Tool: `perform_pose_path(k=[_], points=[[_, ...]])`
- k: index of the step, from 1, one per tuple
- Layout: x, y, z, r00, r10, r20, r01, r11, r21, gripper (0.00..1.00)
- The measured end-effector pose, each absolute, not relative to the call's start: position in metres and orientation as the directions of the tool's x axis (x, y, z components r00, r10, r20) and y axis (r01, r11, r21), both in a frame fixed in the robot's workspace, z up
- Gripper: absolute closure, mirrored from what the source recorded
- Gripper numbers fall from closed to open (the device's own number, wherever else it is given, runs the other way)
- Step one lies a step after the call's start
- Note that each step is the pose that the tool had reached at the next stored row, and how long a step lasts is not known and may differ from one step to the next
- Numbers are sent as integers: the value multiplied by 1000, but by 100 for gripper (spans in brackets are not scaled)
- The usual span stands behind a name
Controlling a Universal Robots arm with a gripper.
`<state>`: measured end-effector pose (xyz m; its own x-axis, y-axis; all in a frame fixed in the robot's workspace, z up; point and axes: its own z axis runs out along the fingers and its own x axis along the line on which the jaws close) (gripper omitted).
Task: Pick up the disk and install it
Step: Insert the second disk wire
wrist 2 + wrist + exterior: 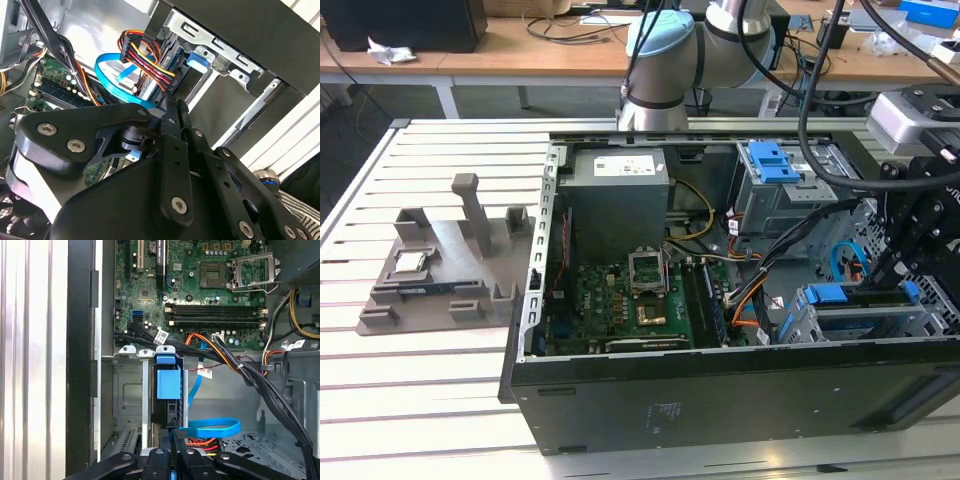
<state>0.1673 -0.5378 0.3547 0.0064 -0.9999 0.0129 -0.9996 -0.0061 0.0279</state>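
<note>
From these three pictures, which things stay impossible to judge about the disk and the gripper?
- Disk: in the first wrist view only its blue-framed edge shows; the bay hides the label side.
- Gripper: in the exterior view cables and the case wall cover its tip.
- Whether the disk is fully seated: the drive cage hides this.

The arm's pale blue-capped joints (665, 55) stand at the far side of the exterior view, behind the open case, and its links run off toward the exterior view's right. There the black tool (900, 262) hangs tilted, its tip pointing down into the case's near right corner. In both wrist views the black linkage fingers (175, 145) lie drawn close together, tips meeting (172, 440).
</note>
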Motion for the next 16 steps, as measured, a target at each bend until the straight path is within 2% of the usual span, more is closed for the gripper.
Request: perform_pose_path(k=[16], points=[[167,-541,348,-27,-999,19,-999,28,28,84]])
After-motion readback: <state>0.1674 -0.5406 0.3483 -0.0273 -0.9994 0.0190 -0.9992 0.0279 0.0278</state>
